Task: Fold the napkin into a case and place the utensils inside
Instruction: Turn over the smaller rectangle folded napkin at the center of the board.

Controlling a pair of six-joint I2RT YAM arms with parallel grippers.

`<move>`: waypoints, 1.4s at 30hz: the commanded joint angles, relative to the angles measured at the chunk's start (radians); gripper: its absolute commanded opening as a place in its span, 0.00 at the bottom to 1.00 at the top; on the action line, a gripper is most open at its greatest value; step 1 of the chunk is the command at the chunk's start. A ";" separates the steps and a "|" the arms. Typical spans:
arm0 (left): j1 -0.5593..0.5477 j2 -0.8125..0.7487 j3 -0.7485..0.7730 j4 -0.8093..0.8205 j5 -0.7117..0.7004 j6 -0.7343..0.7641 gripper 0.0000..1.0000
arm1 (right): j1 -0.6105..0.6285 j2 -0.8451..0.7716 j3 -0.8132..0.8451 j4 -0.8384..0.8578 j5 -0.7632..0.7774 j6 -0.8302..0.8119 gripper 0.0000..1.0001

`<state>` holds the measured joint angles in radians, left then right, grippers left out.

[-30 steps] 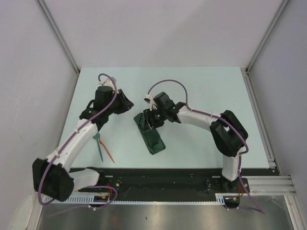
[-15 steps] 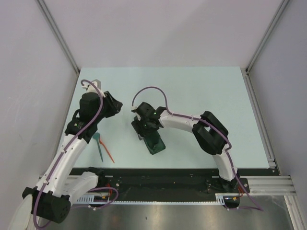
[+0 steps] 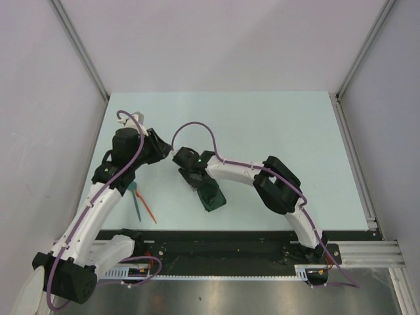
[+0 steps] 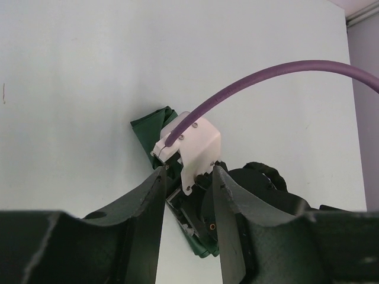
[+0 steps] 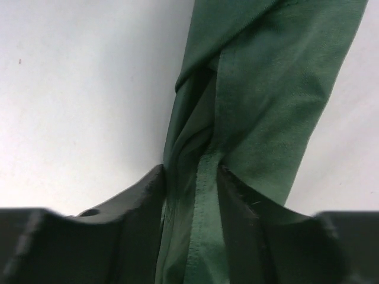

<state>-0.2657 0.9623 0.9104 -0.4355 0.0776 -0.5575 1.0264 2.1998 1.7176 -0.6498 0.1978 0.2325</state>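
Right wrist: my right gripper (image 5: 190, 177) is closing on a fold of the napkin (image 5: 266, 100); folding is in hand, I judge. My left gripper (image 4: 187, 195) is parted, empty. Next I must crease it flat, then fetch the utensils (image 3: 140, 203).

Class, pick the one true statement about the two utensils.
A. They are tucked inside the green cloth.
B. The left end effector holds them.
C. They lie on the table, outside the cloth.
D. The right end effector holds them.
C: the orange and teal utensils lie bare on the table beside the left arm, apart from the napkin.
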 commanded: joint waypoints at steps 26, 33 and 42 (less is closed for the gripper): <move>0.008 0.013 0.012 0.026 0.030 0.008 0.42 | -0.184 -0.270 -0.261 0.433 -0.647 0.258 0.00; 0.008 0.016 0.008 0.023 0.034 0.008 0.42 | -0.272 -0.232 -0.513 0.957 -0.946 0.514 0.00; 0.008 0.032 -0.010 0.040 0.047 0.002 0.43 | -0.363 -0.154 -0.719 1.424 -1.093 0.766 0.00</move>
<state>-0.2657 0.9863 0.9104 -0.4320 0.0940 -0.5575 0.7078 2.0235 1.0615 0.4324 -0.7673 0.8471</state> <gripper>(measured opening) 0.423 0.022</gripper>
